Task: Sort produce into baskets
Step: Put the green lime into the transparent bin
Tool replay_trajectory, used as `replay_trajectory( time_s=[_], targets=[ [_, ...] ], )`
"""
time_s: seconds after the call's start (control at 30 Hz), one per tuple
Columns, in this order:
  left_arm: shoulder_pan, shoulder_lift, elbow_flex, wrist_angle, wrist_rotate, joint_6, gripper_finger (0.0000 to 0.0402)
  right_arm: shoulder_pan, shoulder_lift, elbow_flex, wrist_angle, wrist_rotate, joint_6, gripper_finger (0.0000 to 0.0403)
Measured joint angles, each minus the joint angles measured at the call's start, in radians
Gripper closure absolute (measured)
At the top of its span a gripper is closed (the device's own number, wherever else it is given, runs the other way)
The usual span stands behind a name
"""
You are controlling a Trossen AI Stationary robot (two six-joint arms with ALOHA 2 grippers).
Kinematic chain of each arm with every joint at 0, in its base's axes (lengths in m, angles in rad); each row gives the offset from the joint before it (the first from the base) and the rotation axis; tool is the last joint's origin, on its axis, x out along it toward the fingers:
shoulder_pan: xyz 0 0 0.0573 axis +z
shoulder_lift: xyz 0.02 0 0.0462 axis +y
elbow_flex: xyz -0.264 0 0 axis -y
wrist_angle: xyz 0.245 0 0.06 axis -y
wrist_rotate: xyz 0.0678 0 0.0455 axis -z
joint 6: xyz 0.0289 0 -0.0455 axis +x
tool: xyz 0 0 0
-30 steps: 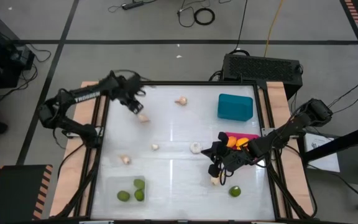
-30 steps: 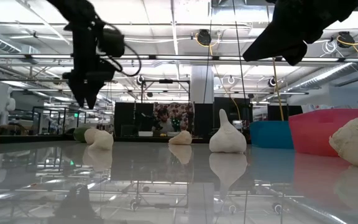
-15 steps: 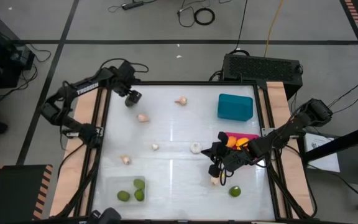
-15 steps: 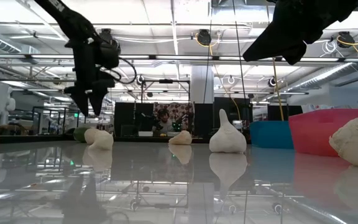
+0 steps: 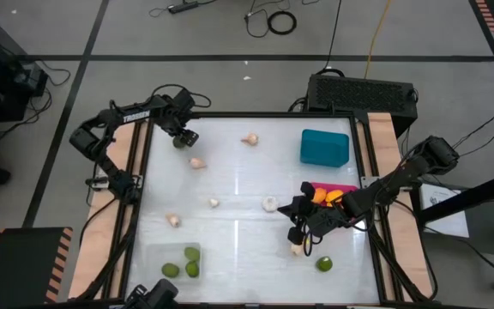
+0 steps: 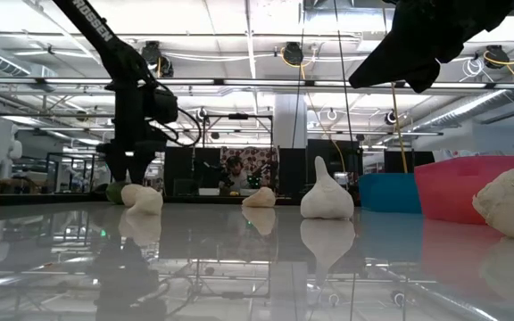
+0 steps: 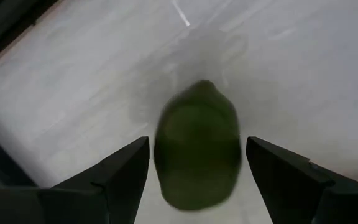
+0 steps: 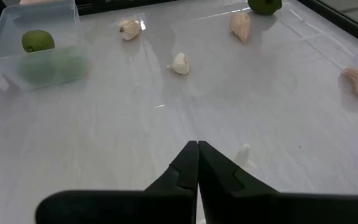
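A dark green lime (image 7: 197, 152) lies on the table near its far left corner, also seen as the lime (image 8: 265, 5) in the right wrist view. My left gripper (image 5: 182, 137) points down over it, open, one finger on either side with a gap to each. My right gripper (image 5: 298, 228) hangs shut above the table's right half, holding nothing. The teal basket (image 5: 324, 147) stands at the far right. The pink basket (image 5: 343, 188) beside my right arm holds orange fruit. The clear basket (image 5: 177, 260) at the near left holds limes.
Garlic bulbs lie loose on the table: one (image 5: 250, 138) at the far middle, one (image 5: 197, 162) close to my left gripper, and several more across the middle and near my right gripper. Another lime (image 5: 324, 264) lies at the near right.
My left gripper has moved a little toward the table's far left corner, away from the nearby garlic bulb, and has come down over the lime, staying open. My right arm has kept still.
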Motion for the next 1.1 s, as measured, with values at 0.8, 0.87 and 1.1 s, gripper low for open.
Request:
replay_trajectory(
  time_s=[0.8, 0.87, 1.1],
  targets=[
    [-0.007, 0.062, -0.021, 0.013, 0.032, 0.03, 0.0144, 0.0, 0.0, 0.0, 0.001, 0.0, 0.005, 0.0403],
    [-0.008, 0.06, -0.027, 0.021, 0.031, 0.029, 0.0159, 0.0, 0.0, 0.0, 0.001, 0.0, 0.005, 0.0403],
    [-0.007, 0.06, -0.03, 0.022, 0.033, 0.029, 0.0183, 0.0, 0.0, 0.0, 0.001, 0.0, 0.005, 0.0403]
  ],
)
